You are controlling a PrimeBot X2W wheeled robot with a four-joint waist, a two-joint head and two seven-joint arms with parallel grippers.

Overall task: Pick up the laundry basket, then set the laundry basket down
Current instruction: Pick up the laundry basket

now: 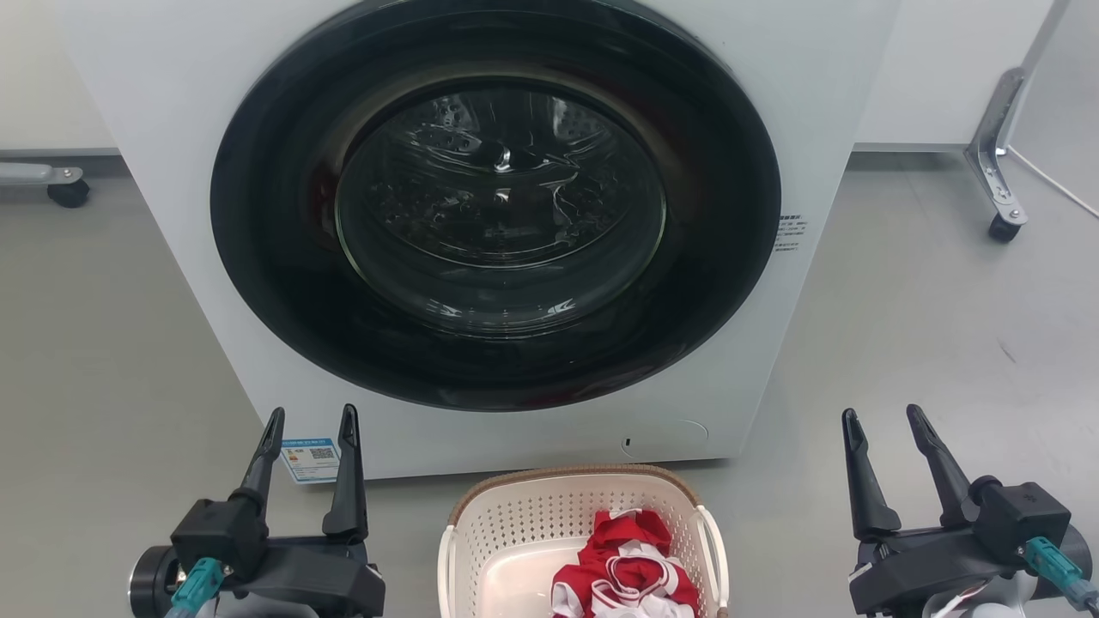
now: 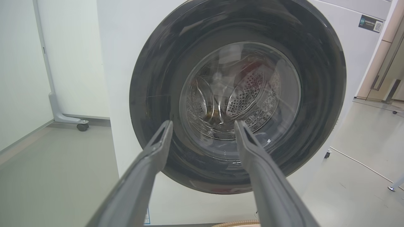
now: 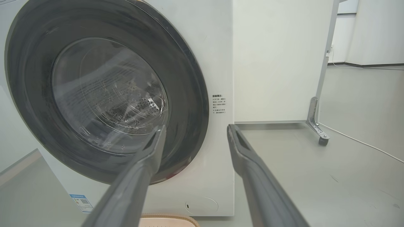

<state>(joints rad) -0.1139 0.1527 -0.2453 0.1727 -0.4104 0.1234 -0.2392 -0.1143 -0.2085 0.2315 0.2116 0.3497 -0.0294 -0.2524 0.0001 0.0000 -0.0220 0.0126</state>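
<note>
The laundry basket (image 1: pixel 515 515), cream-white and perforated with a brown woven-look rim, stands on the floor at the bottom centre of the head view, right before the washer. A red and white garment (image 1: pixel 625 566) lies inside it. A strip of its rim shows in the left wrist view (image 2: pixel 236 224) and in the right wrist view (image 3: pixel 169 219). My left gripper (image 1: pixel 311 417) hangs open to the basket's left, apart from it. On the basket's right my right gripper (image 1: pixel 884 416) is open too, with nothing between its fingers. Both point at the washer, seen as left gripper (image 2: pixel 203 124) and right gripper (image 3: pixel 195 128).
A white front-loading washer (image 1: pixel 816 112) with a shut dark round door (image 1: pixel 495 202) stands close ahead. Wheeled feet of white partitions sit at the far left (image 1: pixel 67 190) and far right (image 1: pixel 1003 225). A white cable (image 1: pixel 1052 184) runs over the grey floor at the right.
</note>
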